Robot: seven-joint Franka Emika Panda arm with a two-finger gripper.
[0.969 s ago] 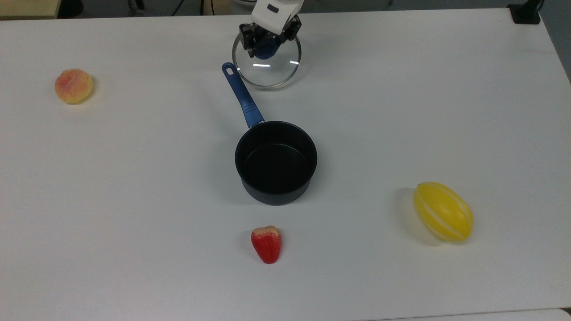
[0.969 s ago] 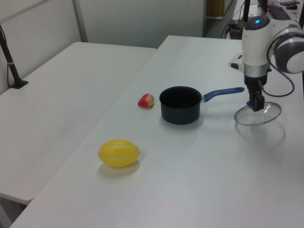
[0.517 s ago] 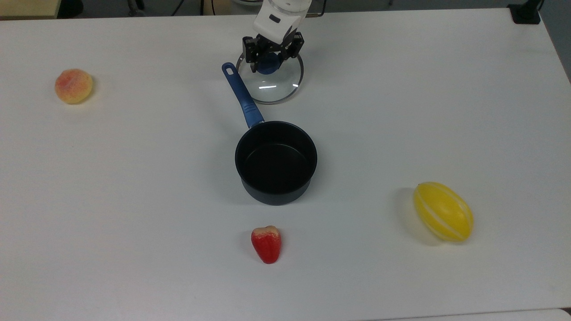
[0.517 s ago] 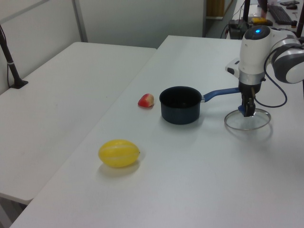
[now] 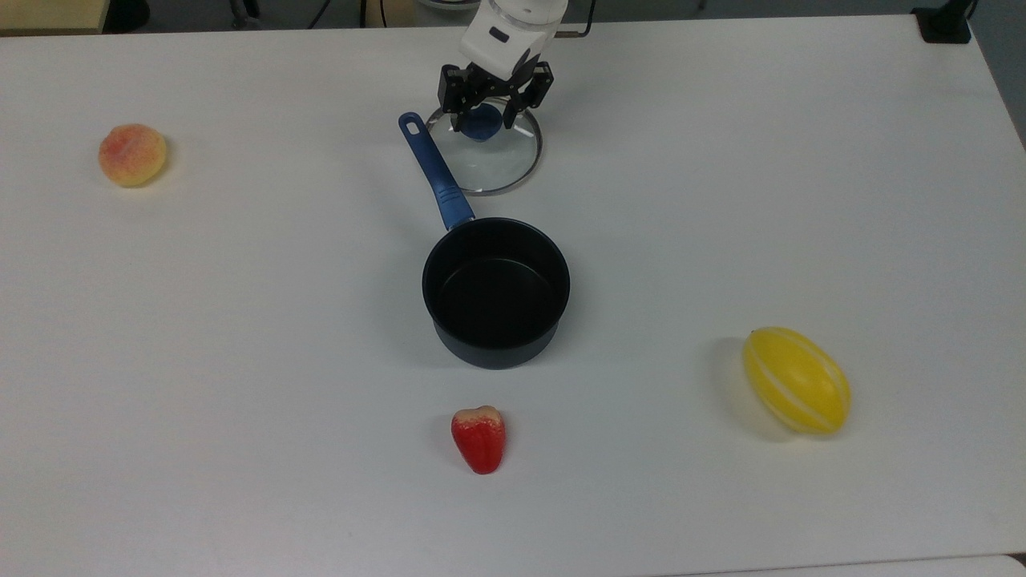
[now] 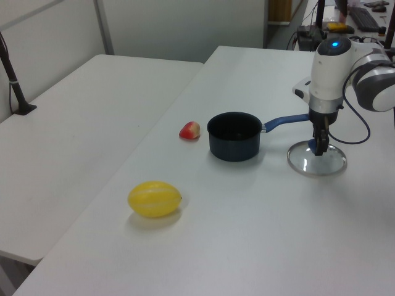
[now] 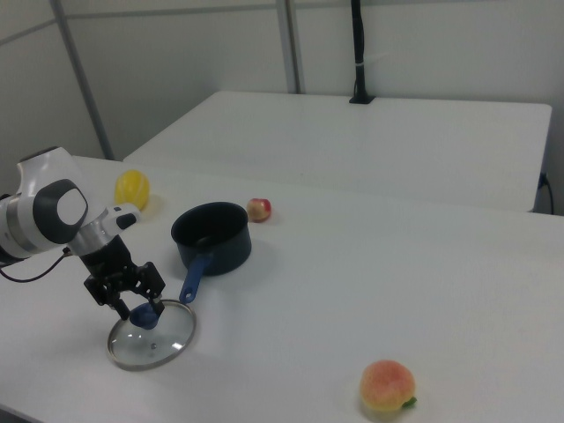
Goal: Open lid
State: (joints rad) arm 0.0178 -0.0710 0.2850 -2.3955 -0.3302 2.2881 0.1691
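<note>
The two black fingers of the gripper (image 5: pixel 494 112) are seen spread apart on either side of the lid's blue knob (image 5: pixel 481 124), with a gap visible between each finger and the knob in the top view; the knob is therefore straddled but not clasped. In the right view the gripper (image 7: pixel 132 300) is likewise placed over the knob, and in the left view the gripper (image 6: pixel 319 147) is pointed straight down onto it.

The round clear glass lid with a thin metal rim (image 5: pixel 486 158) is laid flat on the white table (image 5: pixel 240 320), off the pot. It is found just beside the far end of the pot's blue handle (image 5: pixel 435 172), on the top view's right of that handle, with its rim close to the handle. In the left view the lid (image 6: pixel 317 160) is seen at the left view's right of the pot; in the right view the lid (image 7: pixel 152 335) is seen below the pot.

The dark, blue-handled saucepan (image 5: pixel 496 292) is stood open and empty near the table's middle. Well apart from the lid, three pieces of toy fruit are laid out: a red pear-shaped fruit (image 5: pixel 479 439) below the saucepan in the top view, a yellow white-striped melon (image 5: pixel 796 380) toward the top view's right, and a round orange-pink peach (image 5: pixel 132 154) at the top view's far left. Nothing is placed between the gripper and the lid.
</note>
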